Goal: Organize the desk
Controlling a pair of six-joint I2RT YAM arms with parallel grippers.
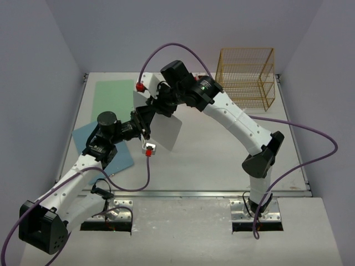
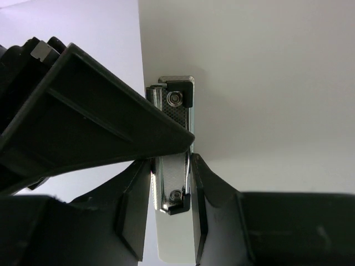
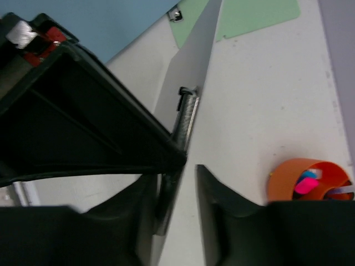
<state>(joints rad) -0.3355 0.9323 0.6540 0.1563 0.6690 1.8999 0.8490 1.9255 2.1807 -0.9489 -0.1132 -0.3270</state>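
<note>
- The desk [image 1: 222,160] is the white tabletop that fills the middle of the top view, with lavender walls on three sides. The arms cover much of its left half.
- A white clipboard [image 1: 166,133] is held above the middle of the desk, tilted. The two arm ends hide its upper left part.
- The left gripper [image 2: 172,166] is clamped on the clipboard's metal clip [image 2: 177,119], one finger on each side. The finger in front covers part of the clip.
- The right gripper [image 3: 180,172] straddles the board's thin edge with its fingers partly apart. One finger is against the board, and a sliver of desk shows beside the other.
- An orange cup [image 3: 305,177] stands on the desk and is cut off by a finger. The pink and blue things inside are too blurred to name.
- A green sheet [image 1: 113,94] lies at the far left.
- A blue sheet [image 1: 119,158] lies partly under the left arm.
- A gold wire rack [image 1: 244,77] stands in the far right corner.
</note>
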